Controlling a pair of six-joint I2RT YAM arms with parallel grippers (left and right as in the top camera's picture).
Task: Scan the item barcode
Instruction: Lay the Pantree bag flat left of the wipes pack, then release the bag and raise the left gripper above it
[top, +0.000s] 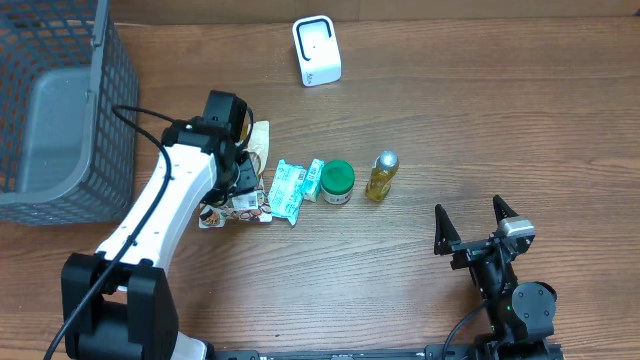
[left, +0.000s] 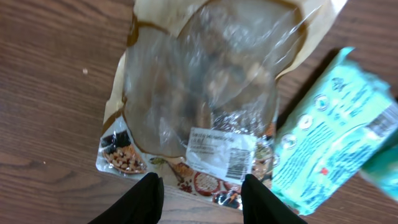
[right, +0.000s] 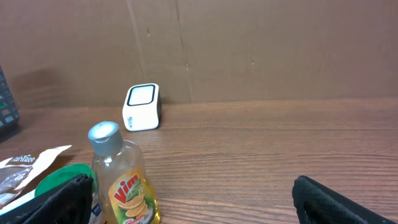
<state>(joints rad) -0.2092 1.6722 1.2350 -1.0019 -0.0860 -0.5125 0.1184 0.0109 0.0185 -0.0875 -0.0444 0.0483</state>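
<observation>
Nearest, at 5 o'clock, the right tool (top: 468, 208) stands fully open over bare worktop (top: 520, 110), holding nothing.

At 9 o'clock the left tool (left: 200, 183) sits over the snack pouch (left: 199, 81). Its fingers are partly open and hover above the pouch's lower edge. They do not have a hold.

The film looks slick and slack, so a pinch on that thin edge may slip. It may also crumple the white barcode label (left: 221, 147), which lies near that edge, and a creased or covered code would not read. The teal packet (left: 329, 137) lies just beside the pouch at 3 o'clock and could be dragged along. The pouch might also droop when lifted and turn its label away from the white scanner (top: 317, 50), which stands well apart at 12 o'clock.

The pouch lies flat. It has a clear, crinkled, glary window, tan borders and printed food pictures along the bottom edge, and its contents look dark and loose.
</observation>
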